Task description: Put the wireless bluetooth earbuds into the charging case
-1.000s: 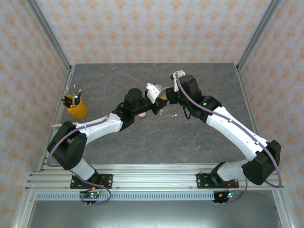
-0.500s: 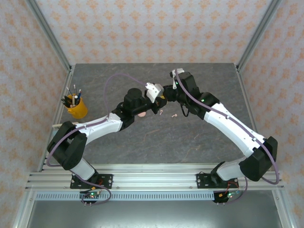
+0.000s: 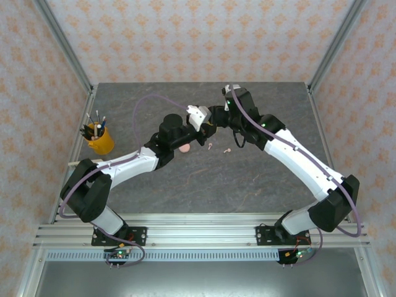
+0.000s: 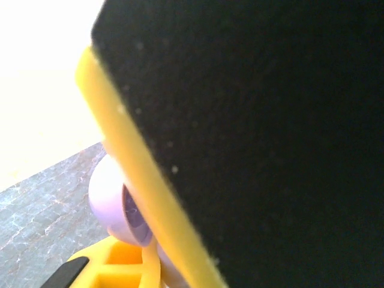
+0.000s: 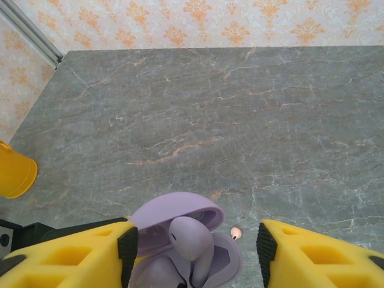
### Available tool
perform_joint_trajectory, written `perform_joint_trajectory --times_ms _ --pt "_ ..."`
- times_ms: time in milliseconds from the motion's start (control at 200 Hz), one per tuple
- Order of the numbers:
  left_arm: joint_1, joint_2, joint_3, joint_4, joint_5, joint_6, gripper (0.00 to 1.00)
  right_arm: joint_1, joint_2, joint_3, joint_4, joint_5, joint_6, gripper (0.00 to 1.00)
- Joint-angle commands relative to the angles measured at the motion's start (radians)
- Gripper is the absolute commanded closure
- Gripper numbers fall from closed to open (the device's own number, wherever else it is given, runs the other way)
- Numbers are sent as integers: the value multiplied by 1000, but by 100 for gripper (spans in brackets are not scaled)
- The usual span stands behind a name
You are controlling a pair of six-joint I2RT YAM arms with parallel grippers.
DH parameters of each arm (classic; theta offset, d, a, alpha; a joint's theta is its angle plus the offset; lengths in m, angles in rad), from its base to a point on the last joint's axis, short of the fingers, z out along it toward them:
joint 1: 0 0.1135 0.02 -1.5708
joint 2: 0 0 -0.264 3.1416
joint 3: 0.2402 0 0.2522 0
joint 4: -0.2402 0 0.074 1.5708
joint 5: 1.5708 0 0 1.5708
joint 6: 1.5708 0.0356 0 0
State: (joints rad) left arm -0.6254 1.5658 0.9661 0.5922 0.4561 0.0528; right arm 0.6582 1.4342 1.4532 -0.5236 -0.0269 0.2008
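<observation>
Grey marble worktop (image 3: 260, 179): left jaws clamp an open lilac case (image 5: 174, 210) holding two lilac earbuds (image 5: 191, 237); right jaws stand apart astride it.

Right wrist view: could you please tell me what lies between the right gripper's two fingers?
In the right wrist view, an open lilac case sits between the fingers of the right gripper, a lilac earbud seated inside; a tiny pink earbud lies just beyond.

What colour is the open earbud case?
The case is lilac, clearest in the right wrist view.
</observation>
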Motion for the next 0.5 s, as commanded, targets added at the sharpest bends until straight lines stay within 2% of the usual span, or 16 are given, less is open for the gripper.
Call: perform_joint_trajectory --times_ms 0,495 --pt "-17 -35 3 47 42 9 100 3 11 52 23 -13 46 41" --pt "-17 -33 -3 47 40 9 100 -8 19 116 11 -46 117 35"
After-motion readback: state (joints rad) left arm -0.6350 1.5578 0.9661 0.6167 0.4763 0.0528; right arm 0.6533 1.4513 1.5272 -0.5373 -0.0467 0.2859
